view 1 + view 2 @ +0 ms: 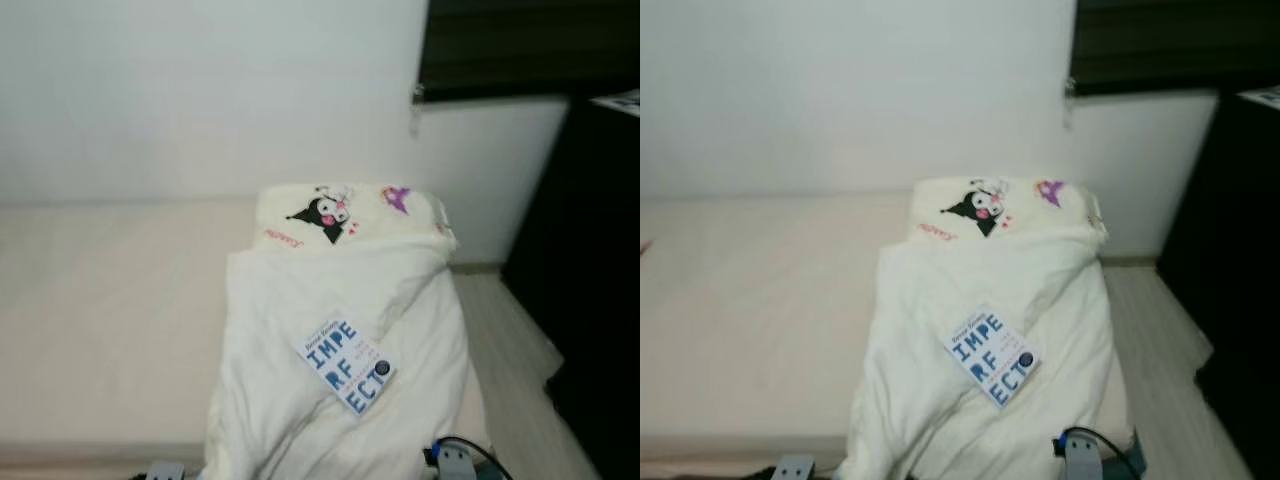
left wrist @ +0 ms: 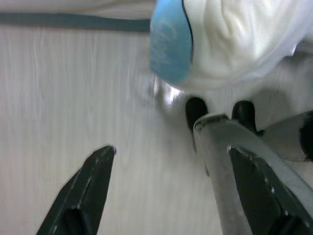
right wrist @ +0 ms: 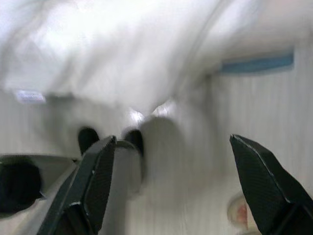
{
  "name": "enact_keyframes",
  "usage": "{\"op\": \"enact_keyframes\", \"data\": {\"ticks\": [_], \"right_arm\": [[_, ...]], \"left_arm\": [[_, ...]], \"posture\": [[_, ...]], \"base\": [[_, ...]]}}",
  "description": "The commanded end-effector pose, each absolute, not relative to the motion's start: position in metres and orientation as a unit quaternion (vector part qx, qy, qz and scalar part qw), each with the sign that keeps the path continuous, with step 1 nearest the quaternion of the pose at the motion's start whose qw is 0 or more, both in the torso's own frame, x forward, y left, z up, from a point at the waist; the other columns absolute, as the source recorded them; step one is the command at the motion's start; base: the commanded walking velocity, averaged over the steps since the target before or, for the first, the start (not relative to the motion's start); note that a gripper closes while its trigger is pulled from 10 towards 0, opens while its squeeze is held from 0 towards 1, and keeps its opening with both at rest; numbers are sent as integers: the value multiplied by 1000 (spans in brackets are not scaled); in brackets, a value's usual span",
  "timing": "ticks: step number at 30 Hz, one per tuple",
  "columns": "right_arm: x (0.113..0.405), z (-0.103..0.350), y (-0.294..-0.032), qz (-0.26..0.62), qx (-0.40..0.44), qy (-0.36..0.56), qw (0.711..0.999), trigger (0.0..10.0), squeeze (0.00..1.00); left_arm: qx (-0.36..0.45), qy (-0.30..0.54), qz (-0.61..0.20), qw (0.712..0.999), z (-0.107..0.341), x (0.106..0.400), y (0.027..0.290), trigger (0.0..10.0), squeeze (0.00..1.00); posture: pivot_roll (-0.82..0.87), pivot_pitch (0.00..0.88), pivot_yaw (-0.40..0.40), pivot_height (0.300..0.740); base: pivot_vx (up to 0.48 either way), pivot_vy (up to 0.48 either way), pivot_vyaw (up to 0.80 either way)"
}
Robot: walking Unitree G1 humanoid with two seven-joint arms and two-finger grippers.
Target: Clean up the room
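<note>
against a plain white wall [image 1: 200, 90] a low bed [image 1: 100, 310] stretches across the room, its cream sheet bare on the robot's left. on the right half lies a rumpled white duvet [image 1: 300, 400], hanging over the near edge, and at its top a folded-back cream side [image 1: 350, 215] printed with a black cartoon figure. a book [image 1: 346, 365] with big blue letters on a white cover rests tilted on the duvet (roughly mid-quilt, nearer the foot). right of the bed runs pale wood floor [image 1: 515, 360], then a dark cabinet [image 1: 600, 280]; a dark window [image 1: 520, 40] sits above.

both arms hang low. the left gripper [image 2: 171, 166] points at the floor, jaws spread wide and holding nothing, a blue printed patch on the duvet's drooping edge. the right gripper [image 3: 171, 166] is likewise spread and empty.
</note>
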State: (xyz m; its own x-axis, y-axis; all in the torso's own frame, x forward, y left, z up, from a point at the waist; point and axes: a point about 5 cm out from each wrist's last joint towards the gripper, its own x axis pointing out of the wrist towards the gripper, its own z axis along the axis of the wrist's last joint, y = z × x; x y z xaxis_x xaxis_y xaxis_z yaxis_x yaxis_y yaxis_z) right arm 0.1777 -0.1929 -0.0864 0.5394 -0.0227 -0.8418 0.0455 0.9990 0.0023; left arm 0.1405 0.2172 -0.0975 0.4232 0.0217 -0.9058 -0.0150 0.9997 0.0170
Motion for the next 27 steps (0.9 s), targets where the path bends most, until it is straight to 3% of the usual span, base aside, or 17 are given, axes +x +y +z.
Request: {"op": "enact_keyframes", "data": {"ticks": [1, 13, 23, 27], "right_arm": [[182, -85, -187, -7, 17, 471, 882, 10000, 0], [218, -66, -180, 22, -3, 414, 910, 10000, 0], [236, -54, -174, 25, 7, 382, 924, 10000, 0], [249, -44, -184, -16, 21, 357, 934, 10000, 0]], "left_arm": [[6, 540, 17, 841, -98, 138, 221, 10000, 0], [9, 541, 11, 841, -98, 138, 220, 10000, 0], [15, 544, -1, 839, -98, 138, 219, 10000, 0], [10, 543, 7, 839, -98, 137, 219, 10000, 0]], "posture": [[-139, 14, 41, 740], [-146, 9, 38, 740], [-155, 7, 35, 740], [-157, 13, 37, 740]], "base": [[0, 0, 800], [0, 0, 738], [0, -415, 0], [0, -182, 0]]}}
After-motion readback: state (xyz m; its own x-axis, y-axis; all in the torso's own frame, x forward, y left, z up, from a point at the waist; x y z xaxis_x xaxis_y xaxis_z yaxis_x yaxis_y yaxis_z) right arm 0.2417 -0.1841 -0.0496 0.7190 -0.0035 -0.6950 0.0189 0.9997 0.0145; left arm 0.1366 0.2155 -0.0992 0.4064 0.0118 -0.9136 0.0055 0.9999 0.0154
